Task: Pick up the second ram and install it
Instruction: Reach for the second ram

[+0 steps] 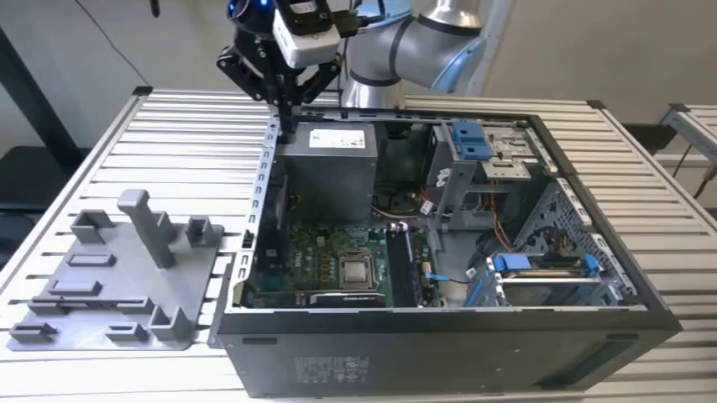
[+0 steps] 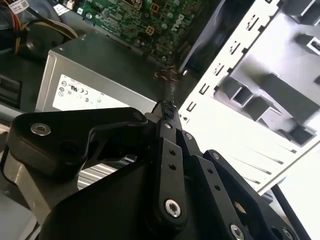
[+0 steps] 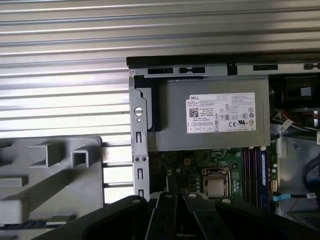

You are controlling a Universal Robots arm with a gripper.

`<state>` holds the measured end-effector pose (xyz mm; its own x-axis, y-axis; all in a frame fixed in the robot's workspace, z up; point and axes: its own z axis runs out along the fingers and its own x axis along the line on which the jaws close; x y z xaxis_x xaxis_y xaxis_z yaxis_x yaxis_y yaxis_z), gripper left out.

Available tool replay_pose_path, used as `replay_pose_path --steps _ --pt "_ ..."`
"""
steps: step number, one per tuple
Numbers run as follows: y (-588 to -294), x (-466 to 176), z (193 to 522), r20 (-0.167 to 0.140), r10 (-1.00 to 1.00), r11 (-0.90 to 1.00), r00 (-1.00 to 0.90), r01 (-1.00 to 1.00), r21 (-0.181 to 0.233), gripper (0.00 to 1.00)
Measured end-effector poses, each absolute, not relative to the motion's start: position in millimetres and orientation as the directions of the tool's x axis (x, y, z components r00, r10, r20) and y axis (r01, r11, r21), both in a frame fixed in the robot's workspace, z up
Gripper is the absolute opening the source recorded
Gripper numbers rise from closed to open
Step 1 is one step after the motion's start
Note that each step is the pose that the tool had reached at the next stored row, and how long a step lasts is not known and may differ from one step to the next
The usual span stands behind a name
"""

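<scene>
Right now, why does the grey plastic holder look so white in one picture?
Second wrist view: glare bleaches the grey plastic holder nearly white; exterior view: even light, so it looks grey; first wrist view: bright stripes on the slatted metal table.

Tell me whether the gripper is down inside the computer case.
No: in the exterior view the gripper, shut on nothing, hangs above the computer case rim near the power supply.

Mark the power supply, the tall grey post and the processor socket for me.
power supply [image 3: 220, 112]: first wrist view, on its pale label.
tall grey post [image 1: 148, 231]: exterior view, mid-shaft.
processor socket [image 1: 356, 270]: exterior view, silver centre.
</scene>
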<state>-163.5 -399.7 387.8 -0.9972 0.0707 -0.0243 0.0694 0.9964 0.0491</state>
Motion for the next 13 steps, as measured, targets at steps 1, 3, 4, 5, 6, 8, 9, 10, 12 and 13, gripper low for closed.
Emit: replay_pose_path --steps 1,3,4,5,6,8,9,10,12,13 --pt "-399.8 -166.1 387.6 -0.024 0.071 0.996 -0.997 0.069 0.049 0.11" --pt "-400.1 -171.4 387.1 -0.024 0.07 0.996 -0.997 0.069 0.049 0.11" --pt "-400.4 -173.9 387.0 -0.024 0.07 0.996 -0.997 0.069 0.049 0.11" --pt "-400.6 -176.2 386.8 -0.023 0.07 0.996 -0.997 0.069 0.049 0.11" --pt "-400.9 -178.7 386.6 -0.023 0.07 0.996 -0.997 0.068 0.049 0.11" --pt "-401.5 -183.5 386.2 -0.023 0.069 0.997 -0.997 0.068 0.049 0.11" --pt "-401.7 -185.6 386.0 -0.023 0.069 0.997 -0.997 0.067 0.049 0.11" --pt "-401.9 -187.6 385.7 -0.022 0.068 0.997 -0.997 0.067 0.049 0.11" --pt "-402.1 -191.1 385.2 -0.022 0.068 0.997 -0.997 0.067 0.049 0.11" --pt "-402.2 -192.7 384.9 -0.022 0.068 0.997 -0.997 0.067 0.049 0.11"
